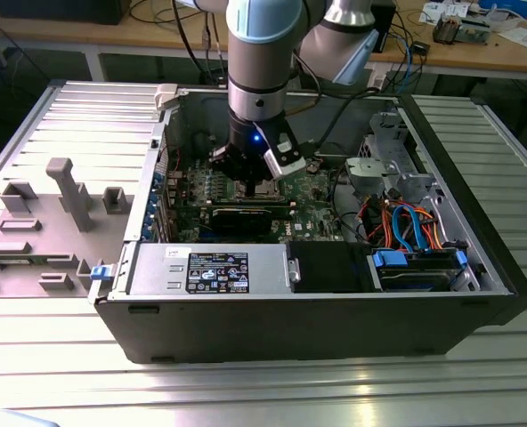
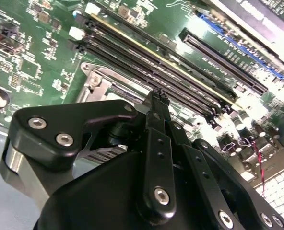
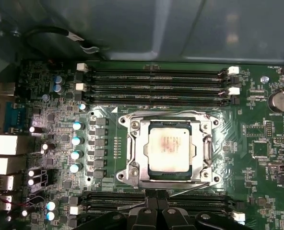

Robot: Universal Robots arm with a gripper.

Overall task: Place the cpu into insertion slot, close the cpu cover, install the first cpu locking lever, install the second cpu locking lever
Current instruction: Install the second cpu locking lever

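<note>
Exterior view: the gripper (image 1: 256, 171) hangs low inside the open case (image 1: 477, 267), just above the slot (image 1: 256, 189) on the board (image 1: 312, 189).

Second wrist view: its fingers (image 2: 157, 103) are pressed together, tips touching, with nothing visible between them; the memory slots (image 2: 151, 62) run just beyond the tips.

First wrist view: the cpu (image 3: 171, 146) sits in the slot (image 3: 132, 158), directly ahead of the closed tips (image 3: 156, 194); the cover (image 3: 202, 148) lies flat around it, so seating and closing look done; I judge the levers the remaining work, though whether either is latched I cannot tell.
</note>
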